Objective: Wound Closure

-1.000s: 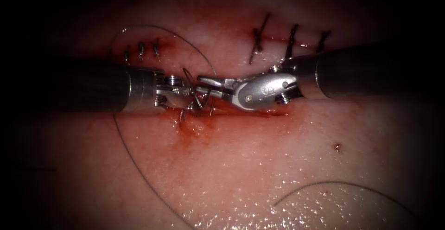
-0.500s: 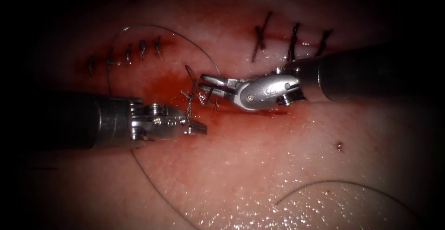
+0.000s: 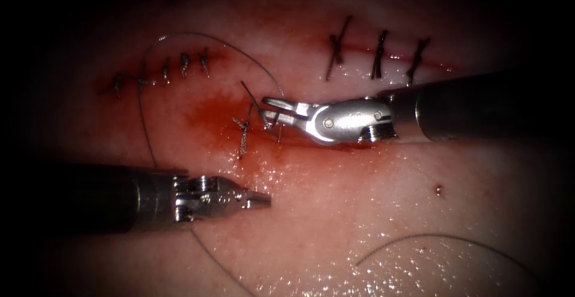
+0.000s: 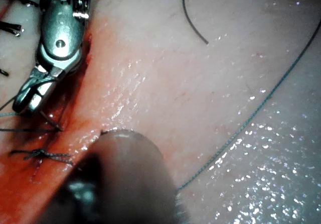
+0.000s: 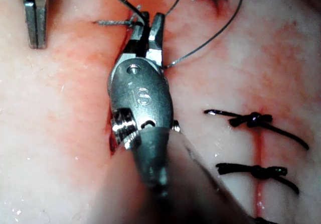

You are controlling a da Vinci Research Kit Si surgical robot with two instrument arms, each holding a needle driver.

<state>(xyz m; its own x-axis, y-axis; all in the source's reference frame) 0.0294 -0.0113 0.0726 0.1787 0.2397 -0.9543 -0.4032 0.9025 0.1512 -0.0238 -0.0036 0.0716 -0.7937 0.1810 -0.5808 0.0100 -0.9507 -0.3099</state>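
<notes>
The right tool [image 3: 272, 111] came in from three o'clock, its jaws parted with a strand of thread [image 3: 248, 93] lying between them, just beside a fresh knot [image 3: 243, 135] on the tissue [image 3: 359, 213]. The left tool [image 3: 260, 200] lay toward seven o'clock of that knot, well apart from it, jaws together and holding nothing. Red fluid [image 3: 209, 114] spread around the knot along the cut [image 3: 311, 144]. Finished stitches [image 3: 377, 51] sat at one o'clock and smaller ones [image 3: 179, 66] at eleven. A loose thread loop [image 3: 141, 111] curved past the left shaft, which hid part of it. I could not tell where the needle was.
</notes>
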